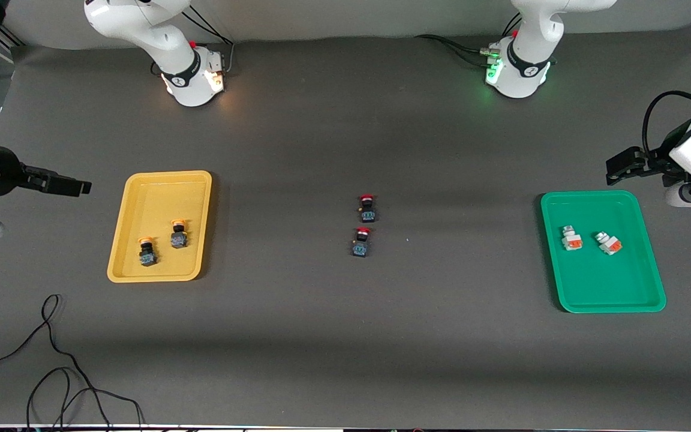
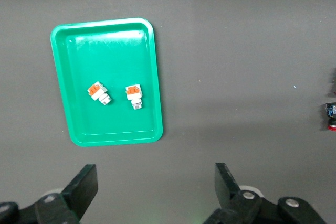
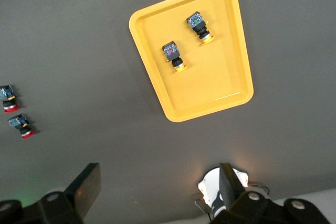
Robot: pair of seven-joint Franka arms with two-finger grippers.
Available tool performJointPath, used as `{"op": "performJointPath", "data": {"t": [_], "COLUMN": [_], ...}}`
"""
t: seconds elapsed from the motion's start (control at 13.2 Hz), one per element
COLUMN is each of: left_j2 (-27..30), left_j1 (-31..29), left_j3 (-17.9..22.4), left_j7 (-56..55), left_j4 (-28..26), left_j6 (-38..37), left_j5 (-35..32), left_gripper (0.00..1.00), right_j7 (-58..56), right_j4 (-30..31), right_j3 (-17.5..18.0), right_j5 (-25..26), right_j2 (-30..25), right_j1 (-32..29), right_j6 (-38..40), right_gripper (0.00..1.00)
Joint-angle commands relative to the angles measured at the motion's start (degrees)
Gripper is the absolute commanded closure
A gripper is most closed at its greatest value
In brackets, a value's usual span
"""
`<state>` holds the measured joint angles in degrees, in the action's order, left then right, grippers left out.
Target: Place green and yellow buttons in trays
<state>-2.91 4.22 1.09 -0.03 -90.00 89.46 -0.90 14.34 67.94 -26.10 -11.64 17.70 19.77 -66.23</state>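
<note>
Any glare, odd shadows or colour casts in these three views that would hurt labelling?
Front view: even lighting with soft shadow bands across the table; the arm bases glow, orange at the right arm's, green at the left arm's. Left wrist view: faint sheen on the green tray, white buttons sharp. Right wrist view: bright orange-white glow from the base light at the frame edge; yellow tray evenly lit.
</note>
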Motion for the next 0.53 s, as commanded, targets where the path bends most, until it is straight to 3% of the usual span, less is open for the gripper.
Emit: {"op": "performJointPath", "data": {"t": [0.0, 0.15, 0.45], "left_j2": [0.9, 0.9, 0.9], "left_j1": [0.8, 0.7, 0.7], "left_j3": [0.3, 0.3, 0.3], "left_j7": [-0.9, -0.9, -0.9], "left_j4": [0.4, 0.4, 0.3], "left_j6": [-1.5, -1.5, -1.6], "left_j5": [-0.3, -0.3, -0.3], "left_gripper": [0.01, 0.01, 0.01], "right_j7": [2.2, 1.9, 0.4], "right_j4": [2.1, 7.7, 20.0], "right_j3": [16.4, 22.7, 24.1], "right_j5": [5.6, 7.5, 8.0], "right_j2": [-4.3, -8.4, -16.4], "right_j1": [-11.9, -16.7, -18.1], "right_j6": [0.2, -3.4, -12.2], "right_gripper": [0.0, 0.0, 0.0]}}
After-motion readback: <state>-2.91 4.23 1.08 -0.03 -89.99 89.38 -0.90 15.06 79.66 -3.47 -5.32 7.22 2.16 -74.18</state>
